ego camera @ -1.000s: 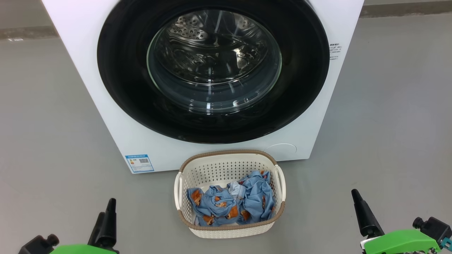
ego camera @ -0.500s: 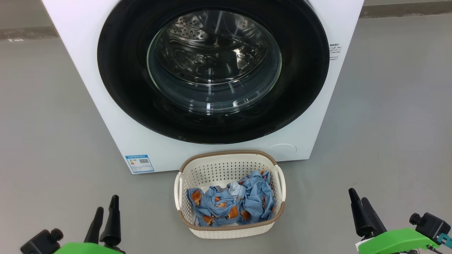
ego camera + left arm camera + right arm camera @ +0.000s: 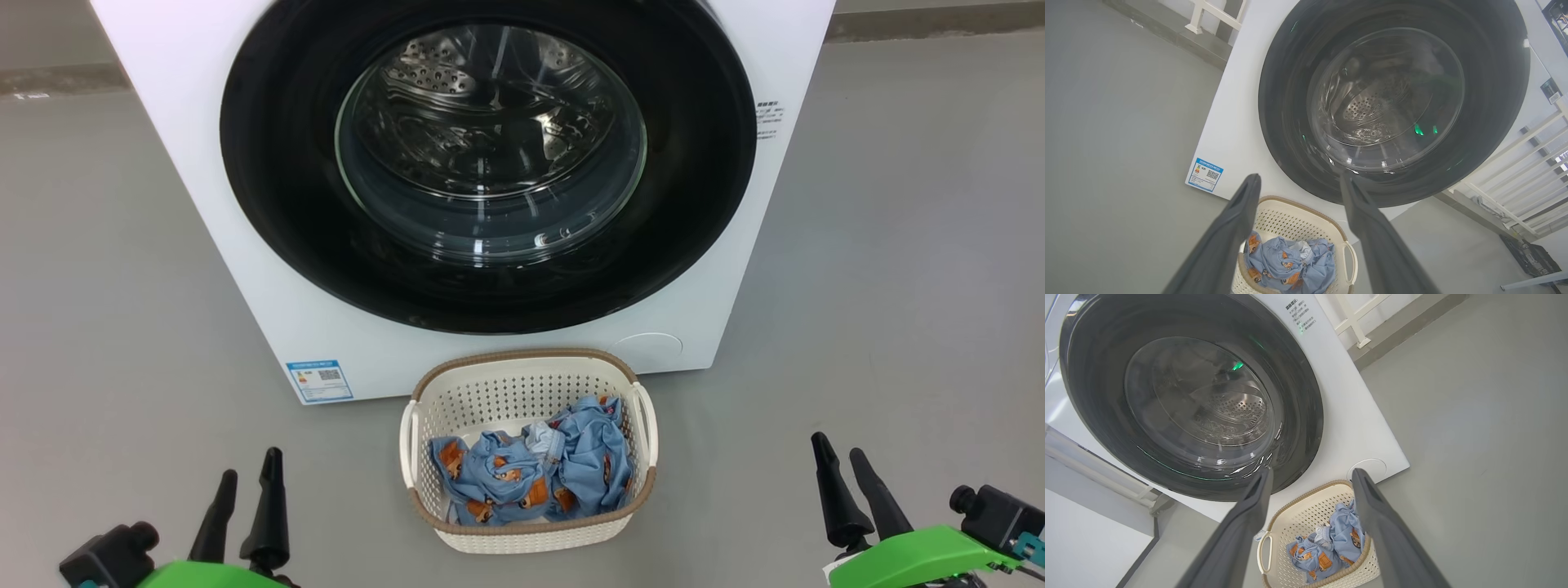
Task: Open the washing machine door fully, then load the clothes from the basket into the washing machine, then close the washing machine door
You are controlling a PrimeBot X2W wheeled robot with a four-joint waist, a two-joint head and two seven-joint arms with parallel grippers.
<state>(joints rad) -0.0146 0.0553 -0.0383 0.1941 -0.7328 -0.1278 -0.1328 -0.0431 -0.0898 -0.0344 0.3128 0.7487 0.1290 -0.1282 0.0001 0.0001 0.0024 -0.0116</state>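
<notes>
You face the big white boxy front-loading washing machine. Its large round door, glossy black rim around clear bulging glass, lies flat against the front (the perforated steel drum shows through it). The small cream-white perforated plastic basket with a brown woven-look rim sits on the grey floor just before the machine, below the door. The light blue printed clothes lie crumpled inside it. Your left pincer and right pincer hang low on either side of the basket, fingers spread, holding nothing.
</notes>
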